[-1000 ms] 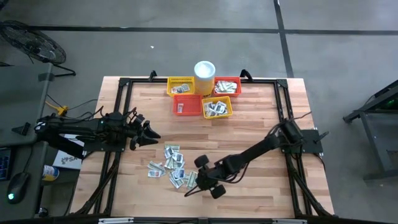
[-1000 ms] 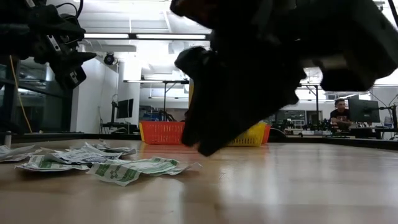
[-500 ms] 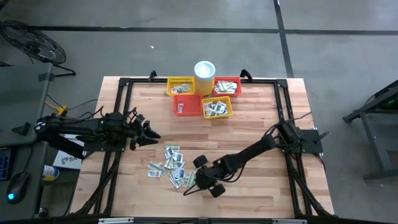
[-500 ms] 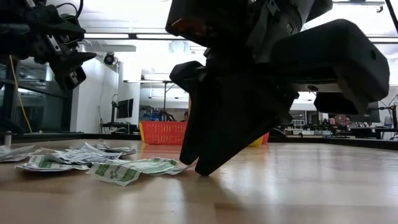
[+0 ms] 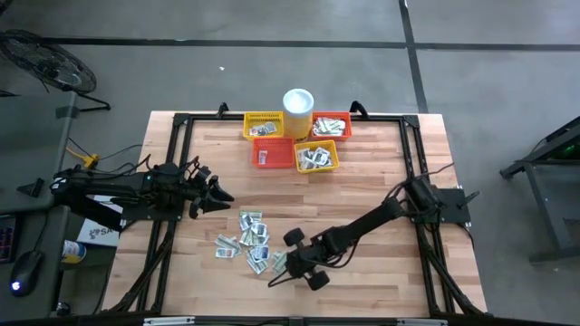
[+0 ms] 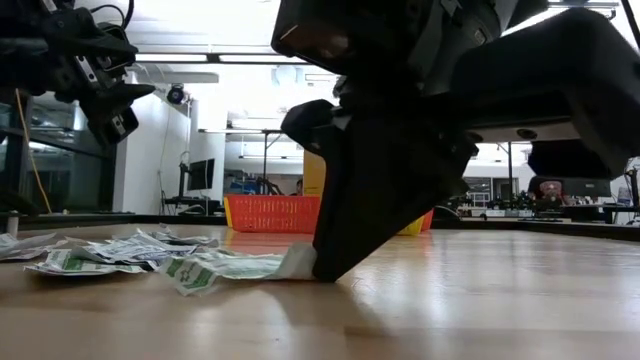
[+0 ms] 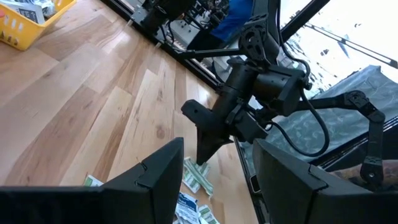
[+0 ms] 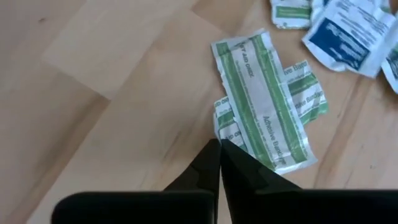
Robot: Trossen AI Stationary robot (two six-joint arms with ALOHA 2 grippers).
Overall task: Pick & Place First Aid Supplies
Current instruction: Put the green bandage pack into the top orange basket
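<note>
Right gripper (image 8: 219,149) down at the tabletop on the near right edge of the scattered first aid supplies (image 5: 249,240), fingers pinched together on the corner of a green-striped adhesive bandage packet (image 8: 264,106) — likely a low, angled approach to nip a flat thing off the wood. Left gripper (image 5: 217,192) parked above the table's left side, jaws apart, waiting. Mesh baskets (image 5: 294,140) far off at the back edge — presumably the drop point.

The green-striped packet (image 8: 264,102) reads "Adhesive Bandage" (and "AID" near one end).
</note>
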